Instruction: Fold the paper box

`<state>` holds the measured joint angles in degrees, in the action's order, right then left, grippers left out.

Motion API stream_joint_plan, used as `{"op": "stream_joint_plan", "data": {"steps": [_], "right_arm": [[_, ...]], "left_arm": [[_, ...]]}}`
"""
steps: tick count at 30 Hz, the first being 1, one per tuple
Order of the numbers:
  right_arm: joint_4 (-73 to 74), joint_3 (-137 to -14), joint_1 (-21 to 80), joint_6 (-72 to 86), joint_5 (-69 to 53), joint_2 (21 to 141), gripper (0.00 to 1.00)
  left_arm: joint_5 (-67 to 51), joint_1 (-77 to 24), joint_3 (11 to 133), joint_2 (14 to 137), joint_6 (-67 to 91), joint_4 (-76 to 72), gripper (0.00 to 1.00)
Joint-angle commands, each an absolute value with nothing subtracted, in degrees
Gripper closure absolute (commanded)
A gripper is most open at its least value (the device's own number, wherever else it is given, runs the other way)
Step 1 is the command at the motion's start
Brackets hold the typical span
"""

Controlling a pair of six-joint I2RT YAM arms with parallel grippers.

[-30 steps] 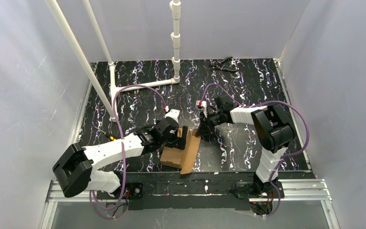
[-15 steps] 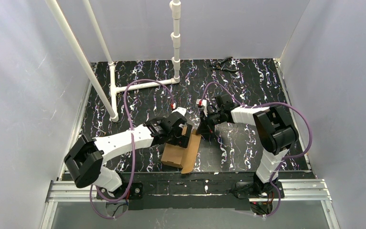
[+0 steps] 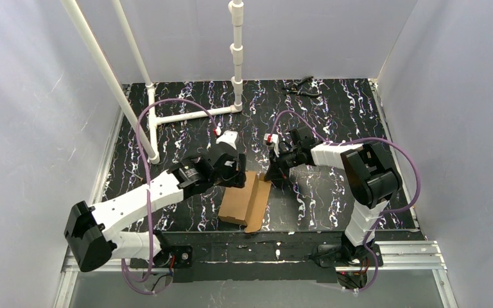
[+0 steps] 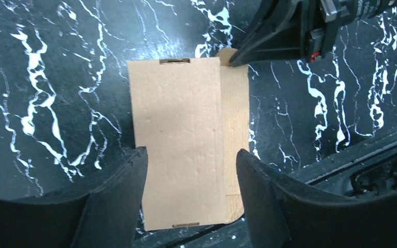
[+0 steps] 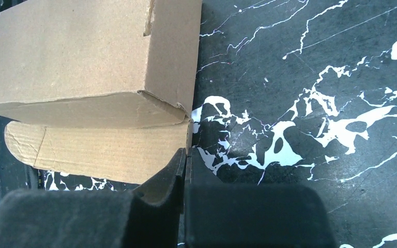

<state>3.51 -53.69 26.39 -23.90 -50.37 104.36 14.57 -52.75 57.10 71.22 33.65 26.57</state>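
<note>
The paper box (image 3: 241, 205) is a brown cardboard box with raised sides and a long flap open, lying near the table's front edge. In the left wrist view the paper box (image 4: 178, 139) shows a wide top panel with a narrower flap along its right side. My left gripper (image 4: 191, 151) hovers open above it, holding nothing, and stands just beyond the box's far left corner (image 3: 233, 179). My right gripper (image 5: 185, 155) is shut on the thin edge of the box's lower flap (image 5: 108, 147). That gripper (image 3: 273, 178) meets the box at its far right corner.
A white pipe frame (image 3: 192, 114) stands at the back left, with a tall post (image 3: 236, 51) at the back centre. A small black tool (image 3: 300, 87) lies at the far edge. The aluminium rail (image 3: 263, 253) runs just in front of the box.
My left gripper has lifted off the box, and its jaws have narrowed somewhat. My right gripper has closed on the flap's edge and stayed in place.
</note>
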Motion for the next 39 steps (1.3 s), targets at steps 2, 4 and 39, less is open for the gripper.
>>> {"op": "stream_joint_plan", "data": {"steps": [2, 4, 39], "right_arm": [[3.43, -53.66, 26.72, -23.91, -50.12, 102.52, 0.99], [3.43, -53.70, 26.79, -23.91, -50.10, 102.63, 0.99], [8.49, -53.48, 30.95, -31.68, -47.89, 98.43, 0.99]], "left_arm": [[13.10, -49.05, 51.62, 71.04, 34.51, 25.46, 0.52], [11.21, -47.84, 49.93, 72.16, 33.86, 23.13, 0.55], [-3.67, -46.52, 49.07, 85.70, 40.71, 10.32, 0.96]]}}
